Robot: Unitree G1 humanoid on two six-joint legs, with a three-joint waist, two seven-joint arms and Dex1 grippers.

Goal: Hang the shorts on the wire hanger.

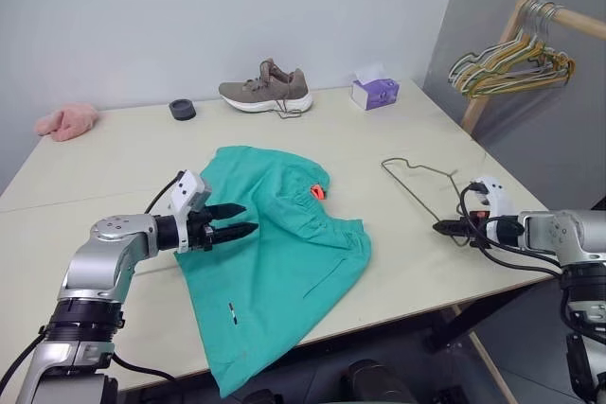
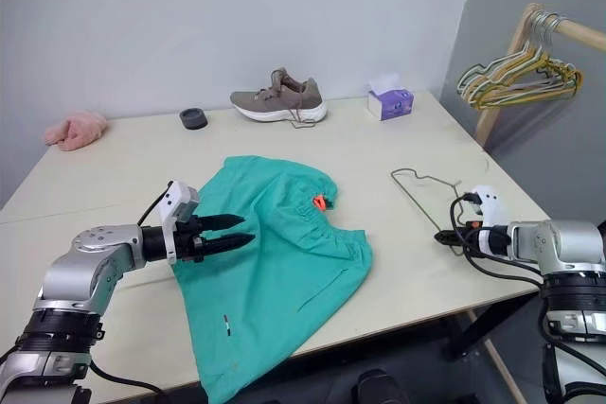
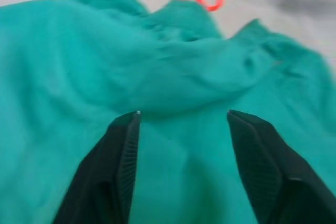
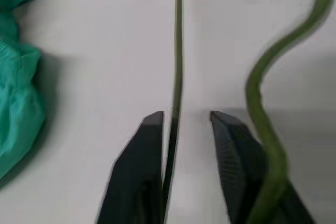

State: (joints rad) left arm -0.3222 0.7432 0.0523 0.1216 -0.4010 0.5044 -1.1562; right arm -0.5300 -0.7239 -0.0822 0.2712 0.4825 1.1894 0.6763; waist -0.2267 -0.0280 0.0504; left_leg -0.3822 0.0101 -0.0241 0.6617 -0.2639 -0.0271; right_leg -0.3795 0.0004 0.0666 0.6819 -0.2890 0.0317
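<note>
Two task items are seen apart in the left eye view: teal-green soft fabric shorts [image 1: 275, 253] lie flat on the pale worktop [image 1: 123, 153], the thin dark wire hanger [image 1: 423, 180] beside them, so nothing's hung yet. Left claw [image 3: 182, 129] is shown spread over fabric. Right claw [image 4: 185, 121] is spread around the wire, not pinched.

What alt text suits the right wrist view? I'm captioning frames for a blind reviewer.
The right gripper has its black jaws apart around a straight run of the wire hanger, which lies on the pale table. A curved run of the same wire passes beside them, and the teal shorts bunch at one edge.
</note>
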